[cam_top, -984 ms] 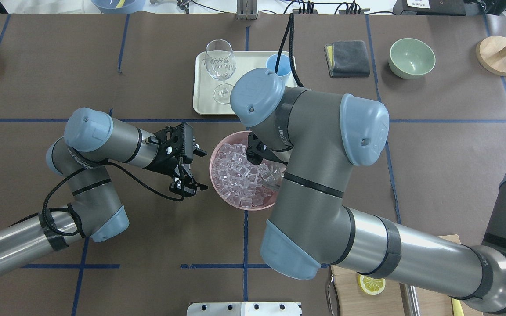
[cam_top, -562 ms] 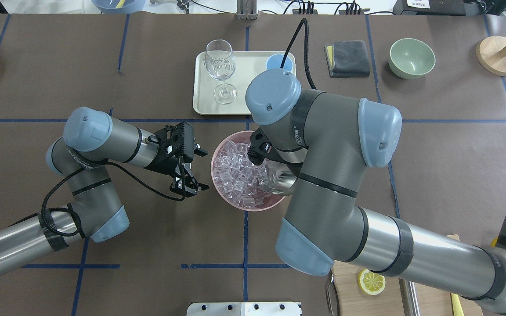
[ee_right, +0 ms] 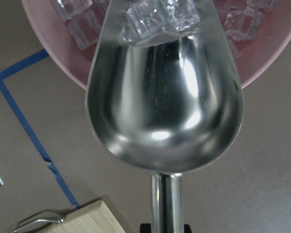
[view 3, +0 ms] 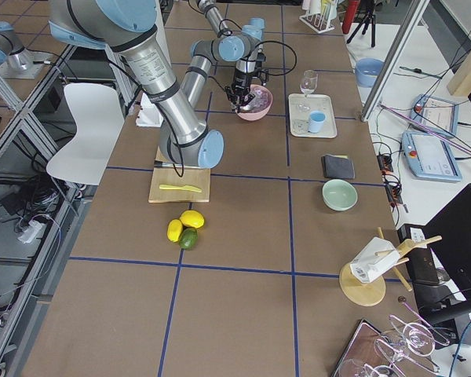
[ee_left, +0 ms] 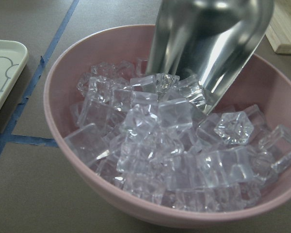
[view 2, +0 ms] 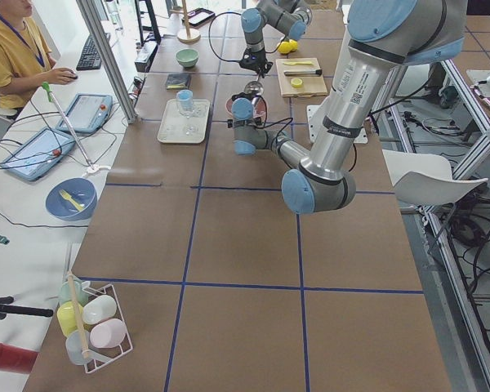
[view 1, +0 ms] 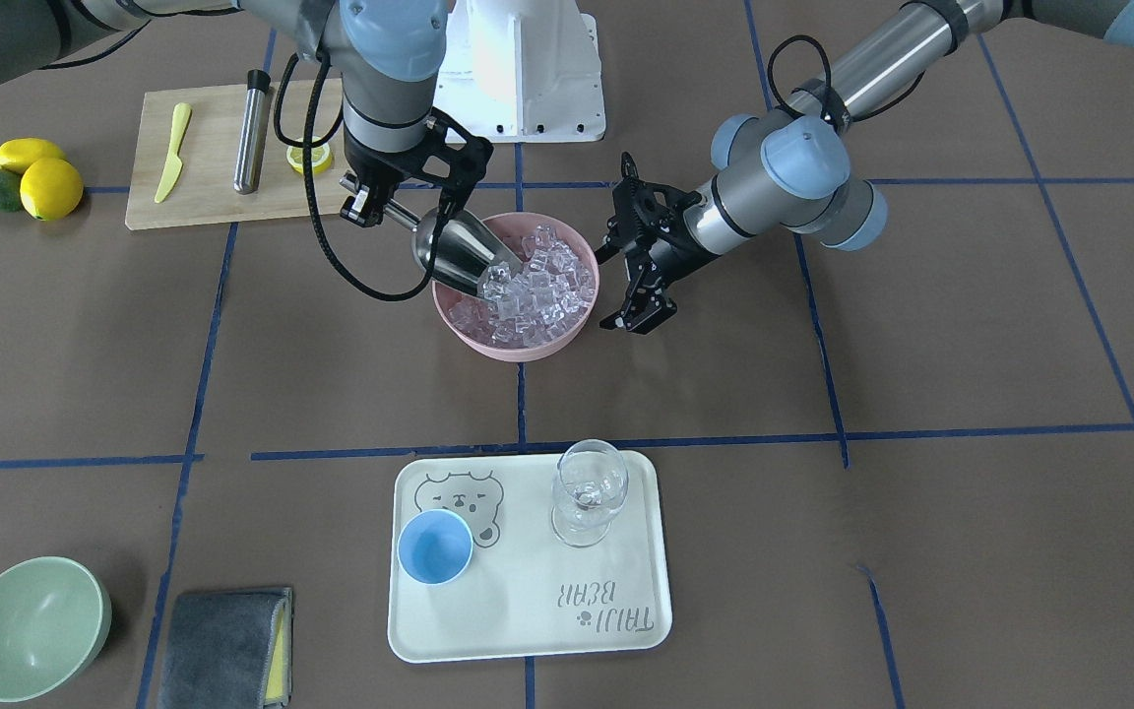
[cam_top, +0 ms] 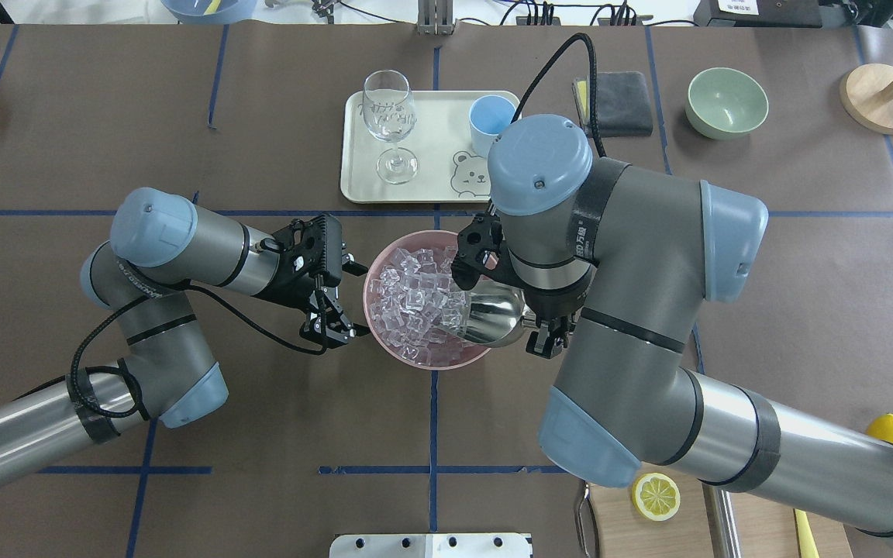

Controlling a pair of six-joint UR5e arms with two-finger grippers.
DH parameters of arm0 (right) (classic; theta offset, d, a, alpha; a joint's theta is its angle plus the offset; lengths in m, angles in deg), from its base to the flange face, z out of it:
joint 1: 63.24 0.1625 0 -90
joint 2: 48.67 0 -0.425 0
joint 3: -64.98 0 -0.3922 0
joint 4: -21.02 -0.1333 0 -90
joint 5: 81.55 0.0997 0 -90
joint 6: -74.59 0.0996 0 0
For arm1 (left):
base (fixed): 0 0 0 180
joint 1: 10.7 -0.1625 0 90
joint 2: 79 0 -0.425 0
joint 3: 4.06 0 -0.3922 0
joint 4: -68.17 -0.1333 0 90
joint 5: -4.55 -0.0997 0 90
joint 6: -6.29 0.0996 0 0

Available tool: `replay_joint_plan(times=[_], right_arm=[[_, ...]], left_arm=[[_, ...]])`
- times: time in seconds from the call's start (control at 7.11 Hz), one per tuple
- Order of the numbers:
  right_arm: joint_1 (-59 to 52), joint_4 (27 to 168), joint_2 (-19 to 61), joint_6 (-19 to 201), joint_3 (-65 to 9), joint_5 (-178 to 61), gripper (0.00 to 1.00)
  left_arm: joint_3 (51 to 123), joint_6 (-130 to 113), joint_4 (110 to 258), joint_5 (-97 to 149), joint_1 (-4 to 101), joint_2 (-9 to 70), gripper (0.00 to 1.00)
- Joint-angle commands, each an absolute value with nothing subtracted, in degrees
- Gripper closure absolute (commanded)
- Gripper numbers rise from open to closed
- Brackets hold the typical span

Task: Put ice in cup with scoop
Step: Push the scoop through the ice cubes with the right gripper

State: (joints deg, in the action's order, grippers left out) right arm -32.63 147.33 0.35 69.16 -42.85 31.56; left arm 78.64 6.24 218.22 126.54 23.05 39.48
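Note:
The shiny steel scoop (cam_top: 485, 318) is tilted down, its mouth pushed into the ice (cam_top: 415, 298) that fills a pink bowl (cam_top: 375, 273). A few cubes lie in its mouth in the right wrist view (ee_right: 160, 17). My right gripper (view 1: 370, 205) is shut on the scoop's thin handle, outside the bowl's right rim. My left gripper (cam_top: 353, 302) is open and empty, close beside the bowl's left rim. The light-blue cup (cam_top: 489, 124) stands empty on a white tray (cam_top: 353, 178) beyond the bowl; it also shows in the front view (view 1: 435, 547).
A clear wine glass (cam_top: 391, 116) stands on the tray's left part. A pale green bowl (cam_top: 727, 101) and a grey cloth (cam_top: 621, 97) lie far right. A cutting board (view 1: 203, 197) with a steel cylinder (view 1: 252, 128) lies near the robot's base.
My right arm has swung to the right, uncovering the cup, and the scoop's trough now shows at the bowl's right rim. The left arm has not moved.

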Motion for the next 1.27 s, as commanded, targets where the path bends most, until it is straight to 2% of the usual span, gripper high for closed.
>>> replay_joint_plan(times=[0.0, 1.12], right_arm=[[-33.0, 143.5, 1.7, 69.6, -41.6, 31.7, 1.00], [-31.1, 138.4, 1.0, 70.9, -40.0, 35.7, 1.00]], left_arm=[[78.6, 6.4, 218.2, 126.5, 23.1, 39.4, 0.00], [78.6, 6.5, 218.3, 126.6, 23.1, 39.3, 0.00]])
